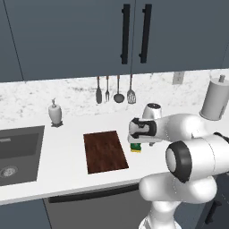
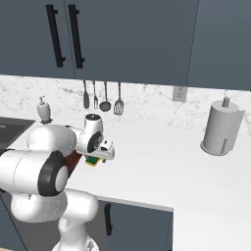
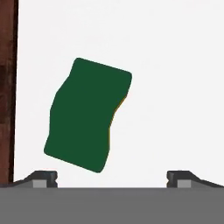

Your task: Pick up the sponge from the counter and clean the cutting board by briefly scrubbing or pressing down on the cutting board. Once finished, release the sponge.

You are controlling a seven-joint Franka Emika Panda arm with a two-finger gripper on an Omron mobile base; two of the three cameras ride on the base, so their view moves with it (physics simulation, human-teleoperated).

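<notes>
The sponge, dark green on top with a yellow edge, lies on the white counter straight below my hand. It peeks out under the hand as a green and yellow block, and likewise in the right base view. My gripper is open, its two fingertips spread wide near the sponge's near end, with nothing held. The dark reddish-brown cutting board lies flat to the sponge's left, and a strip of it runs along the hand view's left edge.
A dark recessed sink sits at the far left with a soap dispenser behind it. Utensils hang on the marble backsplash. A paper towel holder stands at the back right.
</notes>
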